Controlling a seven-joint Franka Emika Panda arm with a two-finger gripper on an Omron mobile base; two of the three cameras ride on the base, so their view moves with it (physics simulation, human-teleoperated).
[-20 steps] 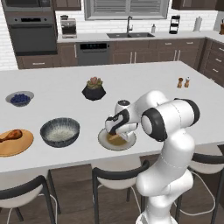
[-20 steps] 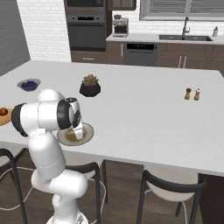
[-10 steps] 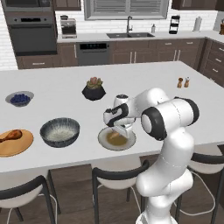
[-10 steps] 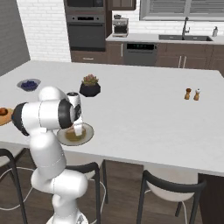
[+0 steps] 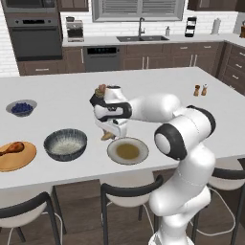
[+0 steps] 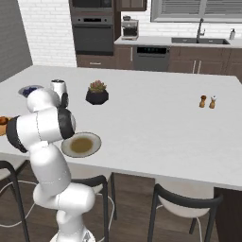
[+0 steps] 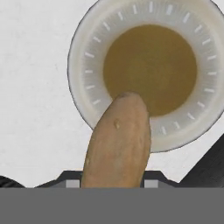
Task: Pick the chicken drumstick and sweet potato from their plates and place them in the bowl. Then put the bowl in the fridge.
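White and broad, the kitchen island's tabletop (image 5: 158,86) carries the scene, with dark cabinets, a wall oven (image 5: 36,34) and a sink (image 5: 140,38) along the back wall. At its near edge sit an orange plate (image 5: 21,160) with the chicken drumstick (image 5: 11,148), thin bone end toward the left, then the dark speckled bowl (image 5: 65,143), then the grey plate (image 5: 128,150) with its brownish centre bare. A small bowl of blue berries (image 5: 21,107) stands farther back on the left; a potted plant (image 6: 97,92) and a pair of shakers (image 5: 200,90) stand nearer the middle and right.

The sweet potato (image 7: 119,144) is off its plate, clamped in the gripper (image 5: 109,135), which is closed partway around it. In the hand view its long axis runs from the gripper's base toward the grey plate (image 7: 151,72), the rounded free end overlapping the plate's near rim. In the left base view it shows as a tan lump (image 5: 106,136) hanging just below the hand, above the tabletop between the bowl and the grey plate.

The white arm reaches left from its shoulder, forearm roughly level over the tabletop, wrist bent so the hand points down.
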